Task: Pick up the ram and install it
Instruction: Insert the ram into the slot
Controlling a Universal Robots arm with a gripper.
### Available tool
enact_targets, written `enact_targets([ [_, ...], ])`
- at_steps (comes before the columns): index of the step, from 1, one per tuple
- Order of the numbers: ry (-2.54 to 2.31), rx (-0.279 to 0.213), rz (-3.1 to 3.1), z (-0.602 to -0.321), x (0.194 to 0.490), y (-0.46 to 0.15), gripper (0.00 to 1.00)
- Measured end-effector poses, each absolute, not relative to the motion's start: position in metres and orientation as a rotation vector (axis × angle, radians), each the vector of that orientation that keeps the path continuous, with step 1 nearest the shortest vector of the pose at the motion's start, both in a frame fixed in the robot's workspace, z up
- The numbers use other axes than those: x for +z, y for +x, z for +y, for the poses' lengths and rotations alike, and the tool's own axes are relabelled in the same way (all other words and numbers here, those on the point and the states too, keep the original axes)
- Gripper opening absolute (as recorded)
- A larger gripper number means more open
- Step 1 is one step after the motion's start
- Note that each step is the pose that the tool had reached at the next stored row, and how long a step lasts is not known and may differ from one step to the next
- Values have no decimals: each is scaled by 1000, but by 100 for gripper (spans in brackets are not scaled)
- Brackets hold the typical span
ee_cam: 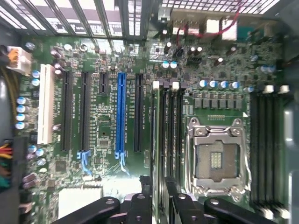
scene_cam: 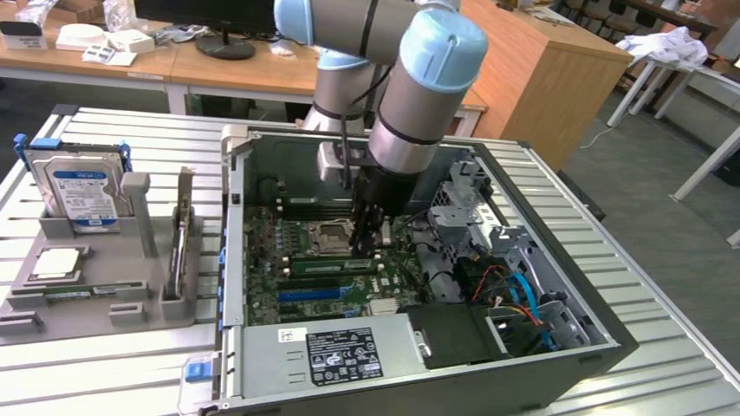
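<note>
— Slatted metal table (scene_cam: 647,312), office desks behind; an open computer case (scene_cam: 601,342) stands near its middle; which step is in hand?

— Seating the ram, by judgement. The ram (scene_cam: 332,263) stands on edge in a memory slot of the motherboard (ee_cam: 154,56), just beside the CPU socket (scene_cam: 326,234), on the socket's side toward the power supply (scene_cam: 347,351). The gripper (ee_cam: 159,200) hangs inside the case, directly over that row of slots.

— State of the tool?

— The fingers (ee_cam: 145,200) stand apart, one to each side of the slot line, with a clear gap between them; nothing is clamped, so far as the wrist view shows; contact with the stick's upper edge cannot be confirmed.

— How is this step done well?

— Keep the fingers parallel to the slot; apply load straight down and evenly along the stick; allow no tilt toward the socket; verify that the white latches (ee_cam: 156,85) at the slot ends sit closed; an uneven seat would likely leave one end proud.

— Quantities?

— Ram: two; CPU socket: one; blue slot (ee_cam: 121,112): one; white slot (ee_cam: 45,102): one; black expansion slots (ee_cam: 67,109): three long, one short; white latches in view beside the socket: six; hard drive (scene_cam: 81,186): one, upright in the grey fixture tray (scene_cam: 104,299) at the table's edge on the exterior view's left; gripper: one.
</note>
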State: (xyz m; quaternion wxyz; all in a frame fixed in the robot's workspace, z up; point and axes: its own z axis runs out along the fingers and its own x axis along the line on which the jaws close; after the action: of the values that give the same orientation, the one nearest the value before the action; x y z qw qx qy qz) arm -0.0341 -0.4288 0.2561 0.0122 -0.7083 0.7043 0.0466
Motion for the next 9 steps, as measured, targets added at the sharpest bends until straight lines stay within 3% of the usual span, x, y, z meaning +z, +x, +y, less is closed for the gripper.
enact_targets([
  [9,-2209,144,2196,-429,292,-34,25],
])
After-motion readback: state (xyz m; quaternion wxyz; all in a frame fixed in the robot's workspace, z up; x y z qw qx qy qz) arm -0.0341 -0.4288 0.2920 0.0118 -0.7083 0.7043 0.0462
